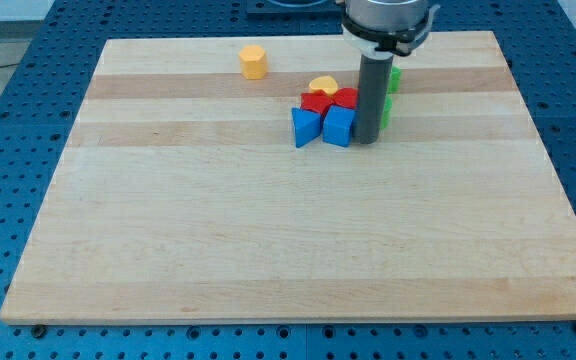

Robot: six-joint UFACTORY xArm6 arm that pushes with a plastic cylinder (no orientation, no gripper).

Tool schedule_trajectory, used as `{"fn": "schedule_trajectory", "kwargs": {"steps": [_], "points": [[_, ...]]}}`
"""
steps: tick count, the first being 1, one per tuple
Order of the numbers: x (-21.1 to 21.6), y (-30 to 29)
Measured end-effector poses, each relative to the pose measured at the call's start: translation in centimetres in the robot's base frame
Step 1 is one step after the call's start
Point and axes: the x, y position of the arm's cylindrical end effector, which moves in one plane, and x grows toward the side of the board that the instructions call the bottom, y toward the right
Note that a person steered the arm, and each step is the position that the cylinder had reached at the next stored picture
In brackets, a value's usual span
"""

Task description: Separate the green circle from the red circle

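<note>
A: Camera view, nearest first: most of the wooden board [268,250] toward the view's bottom carries nothing. The first things met going up are the blue triangular block [306,127] and the blue cube [339,126], side by side. My tip [365,139] stands on the board touching the blue cube's right side.

B: Jaws?

A: None to speak of. The arm ends in a plain rod, so nothing is released, clenched or grasping anything; it only pushes.

B: Where are the task's blocks?

A: Just behind the blue pair sit two red blocks: one at the view's left [314,103] and one beside the rod [346,98]. Which is the red circle I cannot tell for certain; the rod-side one looks likelier. The green circle [389,108] peeks out on the rod's right, mostly hidden, with another green block [395,78] above it.

B: So the deciding relation?

A: The rod stands between red and green. Green lies right and slightly above the tip, red left and above. I judge a rightward sweep would carry green away from the cluster.

B: Farther back?

A: A yellow heart-like block [322,85] behind the reds, and an orange-yellow hexagonal block [254,61] well apart toward the top left.
</note>
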Motion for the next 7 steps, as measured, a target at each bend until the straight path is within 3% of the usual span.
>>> {"fn": "schedule_trajectory", "kwargs": {"steps": [1,2,3,4,7], "points": [[-0.2,6.7],[-2.7,9.2],[-7.0,8.1],[-7.9,4.0],[-6.2,-2.9]]}}
